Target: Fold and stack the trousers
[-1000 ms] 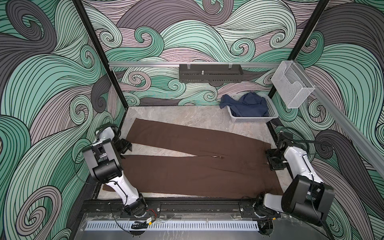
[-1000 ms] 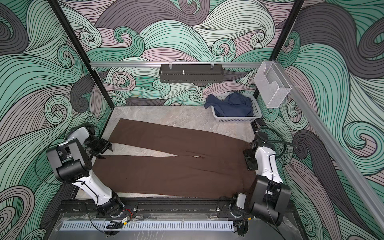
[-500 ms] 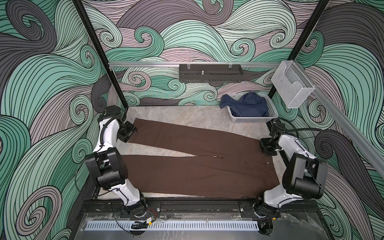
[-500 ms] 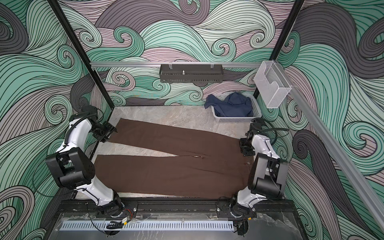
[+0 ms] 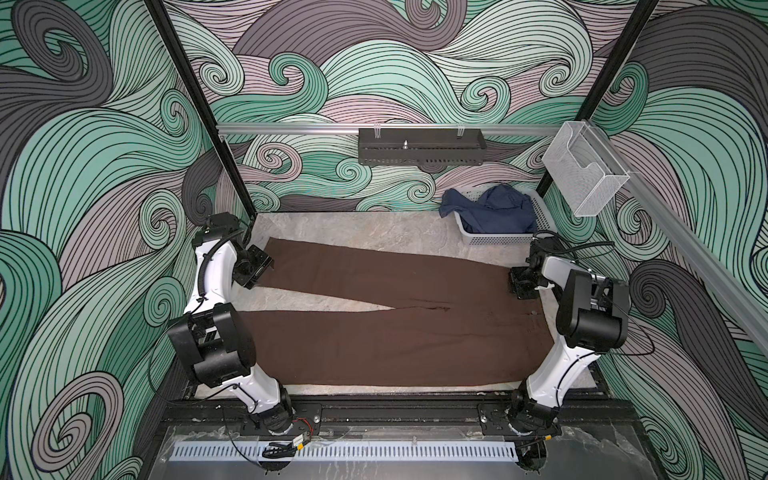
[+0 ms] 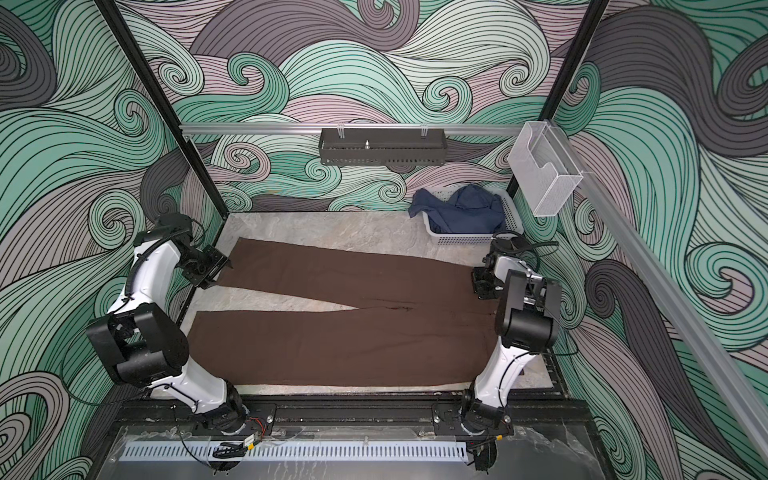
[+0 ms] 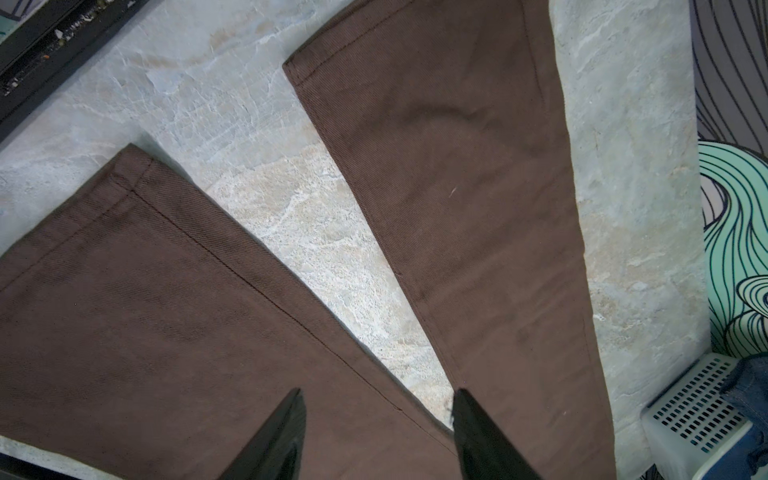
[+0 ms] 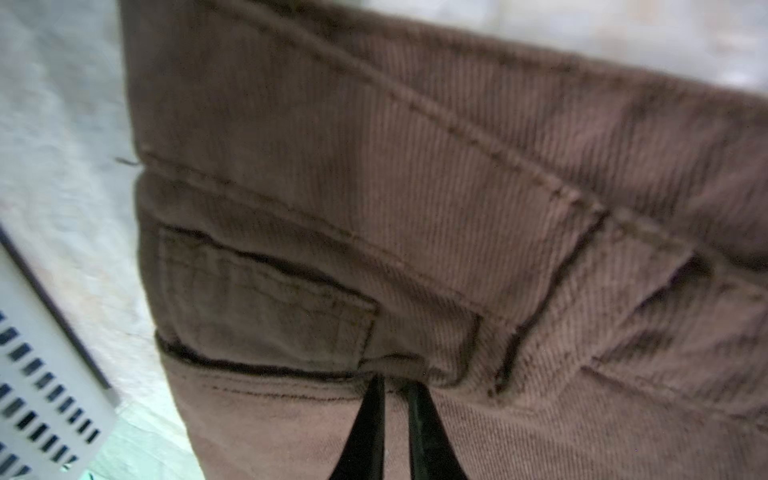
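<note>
The dark brown trousers [image 5: 395,332] [image 6: 332,345] lie flat along the table in both top views, legs spread to the left and waistband to the right. My left gripper [image 5: 259,266] [image 6: 212,266] hovers at the left end of the far leg. In the left wrist view it [image 7: 376,399] is open, with only flat trouser cloth [image 7: 457,208] beneath it. My right gripper [image 5: 521,284] [image 6: 482,282] sits at the far corner of the waistband. The right wrist view shows it [image 8: 395,384] shut on a pinch of waistband cloth [image 8: 291,399] beside a belt loop.
A white perforated basket [image 5: 494,239] [image 6: 465,239] holding a navy-blue garment [image 5: 494,208] [image 6: 465,203] stands at the back right, close behind my right gripper. A black shelf [image 5: 419,147] and a clear holder [image 5: 582,174] hang on the rails. Bare marble tabletop [image 5: 353,226] shows behind the trousers.
Both grippers moved toward the far side: the left from between the leg ends to the far leg's end, the right along the waistband to its far corner. The right gripper closed on the cloth.
</note>
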Robot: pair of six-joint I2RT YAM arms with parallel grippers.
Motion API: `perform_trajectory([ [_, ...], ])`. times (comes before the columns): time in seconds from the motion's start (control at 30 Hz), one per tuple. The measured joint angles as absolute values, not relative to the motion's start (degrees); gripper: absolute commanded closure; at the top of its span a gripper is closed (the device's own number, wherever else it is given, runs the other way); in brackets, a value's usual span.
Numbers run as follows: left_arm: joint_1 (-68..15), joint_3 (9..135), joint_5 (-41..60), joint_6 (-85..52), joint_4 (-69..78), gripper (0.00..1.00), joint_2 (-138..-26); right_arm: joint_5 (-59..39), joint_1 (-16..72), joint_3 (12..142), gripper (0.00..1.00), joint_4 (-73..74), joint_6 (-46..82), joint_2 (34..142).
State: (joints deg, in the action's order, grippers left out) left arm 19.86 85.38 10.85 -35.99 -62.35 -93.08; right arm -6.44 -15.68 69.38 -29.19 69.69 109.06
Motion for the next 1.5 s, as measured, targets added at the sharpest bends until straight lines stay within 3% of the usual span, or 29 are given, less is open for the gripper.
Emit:
perform_trajectory([
  [0.17, 19.86, 86.46, 10.61, -35.64, -63.40, 0.40, -93.14, -6.63, -15.57, 71.24, 0.74, -29.39, 70.48, 109.89],
  [0.23, 19.86, 87.29, 10.59, -35.55, -63.46, 0.40, -93.19, -6.57, -15.53, 71.18, 0.66, -30.50, 71.07, 109.06],
  [0.4, 20.36, 89.93, 10.92, -35.38, -63.51, 0.40, -94.26, -5.39, -15.31, 70.57, 0.54, -35.09, 71.96, 100.75],
  [0.67, 20.43, 92.44, 13.91, -35.83, -63.46, 0.40, -98.85, -1.23, -15.33, 68.34, 0.51, -40.27, 72.40, 84.20],
  [1.13, 18.35, 96.62, 20.12, -38.79, -65.30, 0.40, -103.81, 0.03, -15.44, 39.11, 0.53, -46.72, 75.22, 72.99],
  [1.5, 16.69, 96.62, 22.52, -39.59, -65.95, 0.40, -103.83, 1.37, -17.02, 27.59, 0.50, -47.83, 74.61, 60.31],
])
